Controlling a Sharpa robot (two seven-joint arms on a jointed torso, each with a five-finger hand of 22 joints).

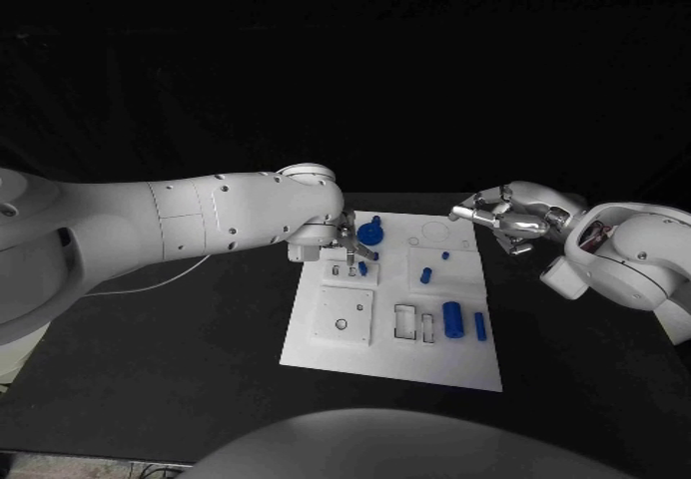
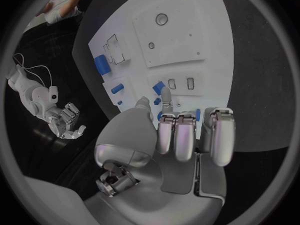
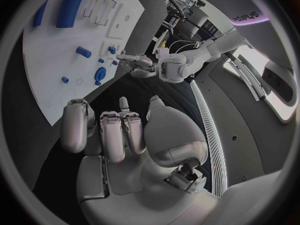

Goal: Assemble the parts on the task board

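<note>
The left hand (image 1: 345, 246) reaches over the far left part of the task board (image 1: 345, 349), its fingers pointing down among small blue parts. In the left wrist view its fingertips (image 2: 166, 92) sit right at a small blue piece (image 2: 159, 87) beside two little rectangular slots, but whether they actually pinch it cannot be told. The right hand (image 1: 504, 222) hovers off the board's far right corner, fingers loosely curled, holding nothing.

The board is a white rectangular plate lying in the middle of the black desk (image 1: 188, 329). It carries raised white square panels with round holes, two outlined rectangular slots, a large blue cylinder (image 1: 453, 319) and a slimmer blue bar (image 1: 481, 326) near its right edge, a round blue knob (image 1: 371, 234) at the far edge, and a few small blue pegs scattered between.

To do this step well, the left hand likely needs to line the small piece up squarely with its slot, lower it straight, and press gently without disturbing neighbouring parts.
</note>
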